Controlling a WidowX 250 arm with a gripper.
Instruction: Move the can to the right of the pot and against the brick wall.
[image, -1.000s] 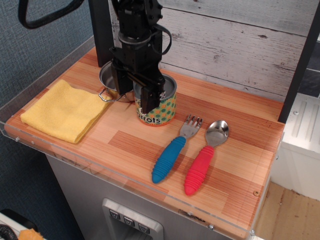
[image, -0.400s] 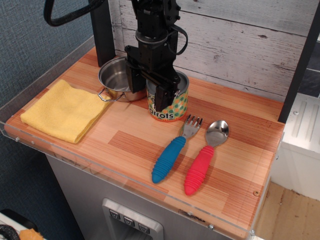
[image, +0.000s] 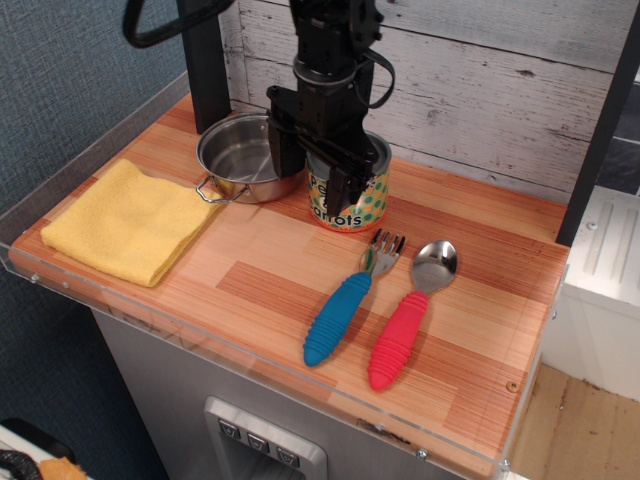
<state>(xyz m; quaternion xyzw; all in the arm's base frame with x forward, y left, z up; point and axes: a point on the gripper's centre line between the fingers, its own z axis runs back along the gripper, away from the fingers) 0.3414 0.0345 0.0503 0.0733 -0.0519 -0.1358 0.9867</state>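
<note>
The wooden desk (image: 480, 300) ends in a clear plastic lip along its front and left edges, and the wall (image: 480, 90) of pale planks closes the back. The hand (image: 318, 165) is open around the can (image: 352, 195), which stands just right of the pot (image: 240, 160), near the wall. Bare wood lies open to the can's right. Its label shows "rrots". A yellow cloth (image: 130, 222) lies left; a fork (image: 345, 302) and spoon (image: 408, 318) lie in front.

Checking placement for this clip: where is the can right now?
The can stands toward the back of the table, just right of the pot, near the plank wall, with the gripper jaws around it.
</note>
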